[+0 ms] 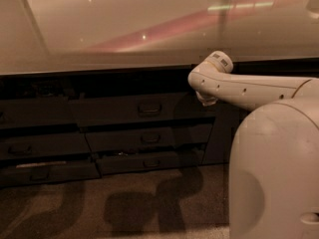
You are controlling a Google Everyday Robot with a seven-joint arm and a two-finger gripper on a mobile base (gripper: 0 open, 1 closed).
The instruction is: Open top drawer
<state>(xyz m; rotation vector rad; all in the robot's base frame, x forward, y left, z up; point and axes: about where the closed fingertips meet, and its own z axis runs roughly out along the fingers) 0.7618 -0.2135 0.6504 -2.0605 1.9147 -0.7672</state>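
Dark top drawer [119, 111], gripper [206, 100] near its right end

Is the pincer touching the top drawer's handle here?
Apart. The camera view shows the handle of the top drawer bare, with dark panel showing between it and the pincer, which hangs by the drawer's right end.

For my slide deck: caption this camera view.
Arm extended from the right, pincer at the right end of the top drawer, away from its handle.

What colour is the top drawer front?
The top drawer is dark grey-brown, camera view; pincer visible, just below the bent wrist.
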